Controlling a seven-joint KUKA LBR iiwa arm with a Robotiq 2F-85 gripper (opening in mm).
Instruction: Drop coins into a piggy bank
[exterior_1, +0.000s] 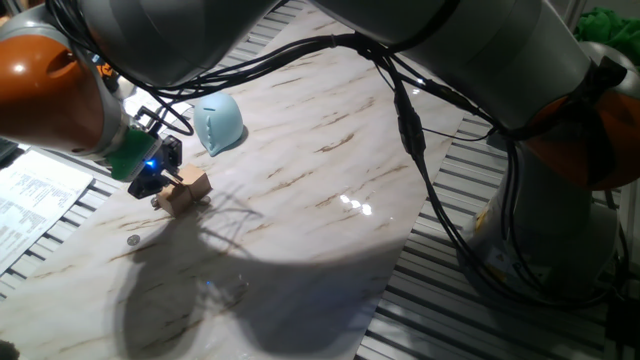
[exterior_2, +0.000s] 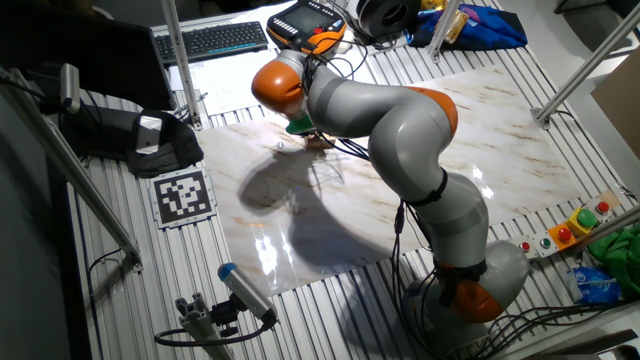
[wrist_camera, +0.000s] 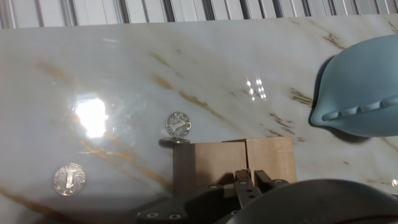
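The pale blue piggy bank (exterior_1: 218, 123) stands on the marble table (exterior_1: 330, 150); in the hand view it (wrist_camera: 360, 87) is at the far right. Two tan wooden cubes (wrist_camera: 233, 162) sit side by side just below my gripper (wrist_camera: 252, 182). Its fingertips are close together over the seam between the cubes, and nothing shows between them. One coin (wrist_camera: 178, 124) lies just left of and beyond the cubes, with a thin dark shape under it. A second coin (wrist_camera: 69, 178) lies further left, and a coin also shows in one fixed view (exterior_1: 134, 240). In that view my gripper (exterior_1: 160, 180) touches the cubes (exterior_1: 185, 190).
A printed sheet (exterior_1: 35, 195) lies off the table's left edge. The slatted metal bench (exterior_1: 480, 300) surrounds the marble slab. A keyboard (exterior_2: 210, 38) and an orange-and-black case (exterior_2: 305, 22) sit at the back. My arm's cables (exterior_1: 410, 130) hang over the slab.
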